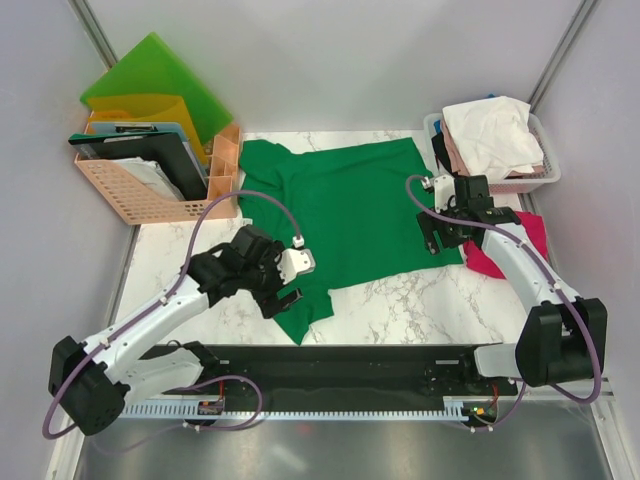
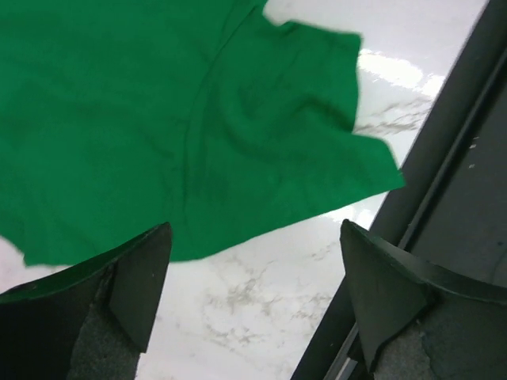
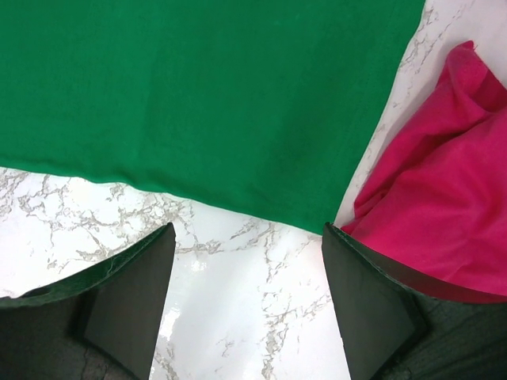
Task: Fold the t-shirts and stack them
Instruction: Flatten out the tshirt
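Note:
A deep green t-shirt (image 1: 350, 215) lies spread flat on the marble table. My left gripper (image 1: 283, 298) is open and empty over the shirt's near left sleeve. In the left wrist view the sleeve (image 2: 309, 119) lies just beyond the open gripper (image 2: 253, 293), with bare marble between the fingers. My right gripper (image 1: 445, 240) is open and empty over the shirt's near right hem corner. The right wrist view shows the green hem (image 3: 206, 87) ahead of the gripper (image 3: 247, 293). A crumpled magenta-red t-shirt (image 3: 444, 198) lies to the right, also in the top view (image 1: 508, 255).
White and pale pink shirts (image 1: 490, 135) are piled in a white basket (image 1: 545, 175) at the back right. A peach file basket (image 1: 150, 185) with folders stands at the back left. A black rail (image 1: 340, 365) runs along the near edge, also in the left wrist view (image 2: 444, 198).

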You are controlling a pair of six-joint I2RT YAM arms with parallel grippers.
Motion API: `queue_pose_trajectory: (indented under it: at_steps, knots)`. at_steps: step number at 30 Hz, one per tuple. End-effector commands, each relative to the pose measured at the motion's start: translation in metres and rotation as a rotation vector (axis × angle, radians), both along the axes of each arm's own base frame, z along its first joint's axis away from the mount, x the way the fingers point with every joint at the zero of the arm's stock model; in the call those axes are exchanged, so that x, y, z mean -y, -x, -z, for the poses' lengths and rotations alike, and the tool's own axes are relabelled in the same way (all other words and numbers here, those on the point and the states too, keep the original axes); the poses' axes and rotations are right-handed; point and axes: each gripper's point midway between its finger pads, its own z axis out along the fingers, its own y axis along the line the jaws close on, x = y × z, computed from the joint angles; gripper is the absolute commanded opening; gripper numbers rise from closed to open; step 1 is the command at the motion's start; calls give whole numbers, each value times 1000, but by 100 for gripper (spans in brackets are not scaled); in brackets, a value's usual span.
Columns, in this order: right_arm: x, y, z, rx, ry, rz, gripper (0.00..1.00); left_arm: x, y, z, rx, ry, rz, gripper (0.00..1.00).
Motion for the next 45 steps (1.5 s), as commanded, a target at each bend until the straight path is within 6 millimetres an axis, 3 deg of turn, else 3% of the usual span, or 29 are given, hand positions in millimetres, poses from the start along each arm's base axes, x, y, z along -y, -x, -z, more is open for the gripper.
queue_pose_trajectory:
  at_steps: [1,3,6,9,16,24,29,30,31,33,35,39,45]
  knots:
    - [-4,-4,4,8,-27,8,82,38,14,-21,-80,157,76,100]
    - [-3,-4,4,9,-26,9,82,44,16,-21,-42,164,113,100]
    - [-2,-4,8,3,-24,17,82,48,22,-5,-34,128,141,100]
    - [-3,-5,12,-8,-25,27,82,51,30,26,-93,44,190,100]
    - [4,-7,23,-27,1,60,81,60,59,59,-254,-56,311,100]
    - [6,-5,25,-23,16,67,81,67,71,66,-289,-81,345,99]
    - [5,-5,19,-5,5,61,81,56,68,90,-299,-159,324,97]
    - [5,-4,19,-6,6,60,81,57,67,91,-304,-160,320,91]
    - [5,-4,17,3,6,61,81,58,66,92,-302,-162,314,72]
    - [6,-3,17,3,5,62,81,61,66,93,-317,-163,311,58]
    - [6,-2,15,10,5,58,81,64,63,91,-310,-161,310,5]
    - [6,-1,17,7,6,54,81,61,60,92,-302,-184,298,2]
    - [6,-3,15,13,15,45,80,42,65,91,-283,-225,314,2]
